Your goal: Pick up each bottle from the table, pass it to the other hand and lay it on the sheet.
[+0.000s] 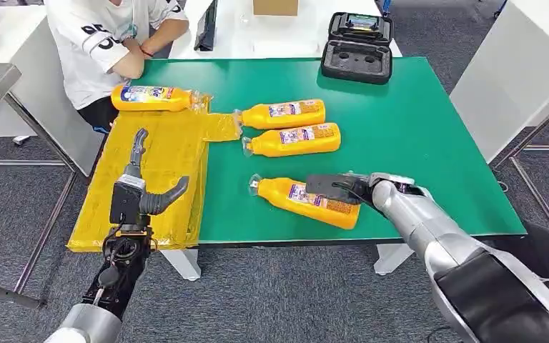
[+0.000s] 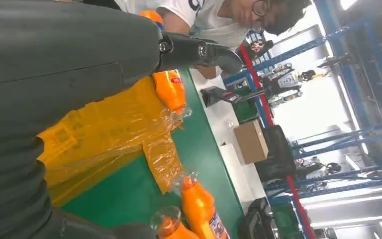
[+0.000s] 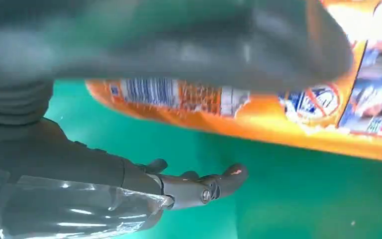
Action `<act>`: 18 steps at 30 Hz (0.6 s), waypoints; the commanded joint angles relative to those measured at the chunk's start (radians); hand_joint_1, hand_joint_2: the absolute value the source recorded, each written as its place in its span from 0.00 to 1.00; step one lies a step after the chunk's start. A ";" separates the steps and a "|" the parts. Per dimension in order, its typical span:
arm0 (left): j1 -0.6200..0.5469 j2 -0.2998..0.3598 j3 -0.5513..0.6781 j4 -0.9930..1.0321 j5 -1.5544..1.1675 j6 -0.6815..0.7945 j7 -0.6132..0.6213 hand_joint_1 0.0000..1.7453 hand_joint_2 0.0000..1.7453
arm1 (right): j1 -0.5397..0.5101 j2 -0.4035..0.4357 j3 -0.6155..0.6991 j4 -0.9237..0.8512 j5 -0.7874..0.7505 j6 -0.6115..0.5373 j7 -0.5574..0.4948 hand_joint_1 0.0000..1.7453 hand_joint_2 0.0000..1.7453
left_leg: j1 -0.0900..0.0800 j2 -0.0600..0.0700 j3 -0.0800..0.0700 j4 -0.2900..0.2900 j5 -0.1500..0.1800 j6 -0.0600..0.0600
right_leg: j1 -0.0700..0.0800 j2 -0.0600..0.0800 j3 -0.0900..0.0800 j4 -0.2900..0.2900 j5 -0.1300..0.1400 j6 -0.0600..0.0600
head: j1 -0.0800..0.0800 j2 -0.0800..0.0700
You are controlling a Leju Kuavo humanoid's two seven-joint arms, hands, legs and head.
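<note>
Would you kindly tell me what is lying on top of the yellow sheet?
One orange bottle lies along the far end of the yellow sheet. The left hand hovers above the sheet and covers part of it.

My green table (image 1: 429, 136) carries a yellow sheet (image 1: 157, 168) draped over its left edge. One orange bottle (image 1: 154, 97) lies at the sheet's far end. Three more bottles lie on the bare green: two (image 1: 282, 113) (image 1: 294, 138) side by side, one (image 1: 307, 200) nearer me. A black case (image 1: 357, 48), probably open, sits at the far edge.
</note>
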 commanded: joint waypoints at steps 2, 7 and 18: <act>-0.013 0.008 0.017 0.037 0.003 -0.004 -0.010 0.00 1.00 | -0.091 0.034 0.047 0.070 0.013 0.009 0.004 0.00 1.00 | 0.001 0.003 -0.002 0.001 0.000 -0.002 | 0.001 0.003 -0.003 0.001 0.001 -0.002 | 0.000 0.000; -0.011 0.007 0.026 0.032 0.006 -0.001 -0.012 0.00 1.00 | -0.101 0.034 0.051 0.066 0.019 0.004 0.002 0.00 1.00 | 0.000 0.001 -0.001 0.001 0.000 -0.001 | 0.000 0.001 -0.002 0.001 0.000 -0.001 | 0.000 0.000; -0.006 -0.002 0.032 0.032 0.001 -0.003 -0.019 0.00 1.00 | -0.106 0.065 0.066 0.072 0.024 0.026 0.007 0.00 1.00 | 0.001 0.003 -0.002 0.001 0.000 -0.002 | 0.001 0.003 -0.003 0.001 0.001 -0.002 | 0.000 0.000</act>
